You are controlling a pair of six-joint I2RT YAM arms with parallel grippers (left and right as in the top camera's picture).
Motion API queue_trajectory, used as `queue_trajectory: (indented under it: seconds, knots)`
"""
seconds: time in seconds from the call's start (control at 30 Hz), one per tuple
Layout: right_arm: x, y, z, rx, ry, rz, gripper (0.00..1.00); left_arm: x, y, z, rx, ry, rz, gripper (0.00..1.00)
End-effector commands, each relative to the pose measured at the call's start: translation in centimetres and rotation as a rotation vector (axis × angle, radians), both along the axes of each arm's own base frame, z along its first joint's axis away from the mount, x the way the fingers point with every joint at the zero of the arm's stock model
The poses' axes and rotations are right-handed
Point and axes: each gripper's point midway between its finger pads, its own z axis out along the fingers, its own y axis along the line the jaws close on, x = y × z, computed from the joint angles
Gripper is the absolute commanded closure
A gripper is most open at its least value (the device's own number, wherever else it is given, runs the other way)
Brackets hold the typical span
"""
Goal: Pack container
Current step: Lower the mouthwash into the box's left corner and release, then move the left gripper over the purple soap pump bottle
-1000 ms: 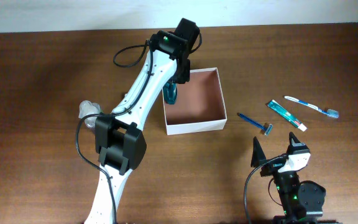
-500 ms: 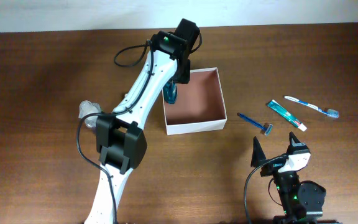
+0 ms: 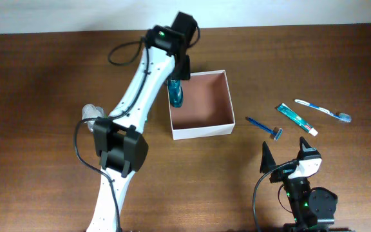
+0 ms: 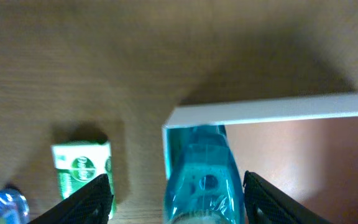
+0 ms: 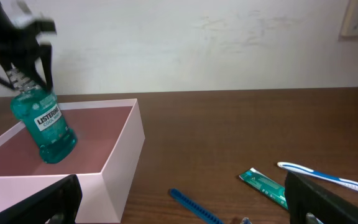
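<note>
Standing in the far-left corner of the container (image 3: 206, 104), a teal mouthwash bottle (image 3: 176, 94) is straddled by the left gripper (image 4: 178, 196), jaws apart. The right gripper (image 3: 288, 161) is held spread wide above the tabletop (image 3: 44, 96), near a razor (image 3: 263, 127), toothpaste tube (image 3: 295, 118) and toothbrush (image 3: 321, 110).

The overhead camera looks straight down on the tabletop (image 3: 44, 77) from well above, with the container (image 3: 201, 132) near mid-frame. The left wrist camera hangs close over one corner of the container, facing down; only that corner and the tabletop beside it fit. The right wrist camera sits low, well apart from the container, facing level across the tabletop towards it. All three share that corner and the blue bottle (image 3: 176, 93) standing in it; overhead and right wrist also share the toothbrush (image 3: 321, 109).
</note>
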Motion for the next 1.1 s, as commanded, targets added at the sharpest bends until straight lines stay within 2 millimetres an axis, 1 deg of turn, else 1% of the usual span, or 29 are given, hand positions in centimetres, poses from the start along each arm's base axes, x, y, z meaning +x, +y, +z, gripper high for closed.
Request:
queue_trajectory:
  seconds: [0.0,0.03,0.07,0.17,0.3,0.4,0.43,0.5,0.6,0.73,0.87,0.97,1.07]
  knots:
    - [0.0,-0.3,-0.2,-0.008,0.001,-0.013,0.01,1.4,0.9,4.0,-0.017,-0.098,-0.007,0.31]
    - [0.0,-0.3,-0.2,-0.008,0.001,-0.013,0.01,1.5,0.9,5.0,-0.026,-0.117,-0.007,0.31]
    - [0.0,-0.3,-0.2,-0.008,0.001,-0.013,0.01,1.6,0.9,6.7,-0.042,-0.156,-0.008,0.31]
    - [0.0,-0.3,-0.2,-0.008,0.001,-0.013,0.01,1.5,0.7,10.0,-0.075,-0.226,-0.03,0.31]
    - [0.0,-0.3,-0.2,-0.008,0.001,-0.013,0.01,0.6,1.0,13.2,-0.103,-0.281,-0.033,0.31]
    - [0.0,-0.3,-0.2,-0.008,0.001,-0.013,0.01,-0.7,2.1,14.9,-0.106,-0.293,-0.024,0.3]
    - [0.0,-0.3,-0.2,-0.007,0.001,-0.013,0.01,-1.3,2.7,15.2,-0.101,-0.284,-0.018,0.28]
    - [0.0,-0.3,-0.2,-0.007,0.001,-0.013,0.01,-1.9,2.7,16.2,-0.133,-0.281,-0.09,0.0]
    - [0.0,-0.3,-0.2,-0.007,0.001,-0.013,0.01,-2.5,3.3,18.0,-0.193,-0.302,-0.09,0.01]
    - [0.0,-0.3,-0.2,-0.007,0.001,-0.013,0.01,-3.1,5.6,20.7,-0.166,-0.365,-0.12,0.01]
    - [0.0,-0.3,-0.2,-0.008,0.001,-0.013,0.01,-4.2,8.9,23.3,-0.143,-0.413,-0.076,0.01]
    - [0.0,-0.3,-0.2,-0.008,0.001,-0.013,0.01,-6.0,11.2,24.6,-0.145,-0.408,-0.025,0.01]
    - [0.0,-0.3,-0.2,-0.008,0.001,-0.013,0.02,-8.6,13.3,24.9,-0.119,-0.364,0.013,0.01]
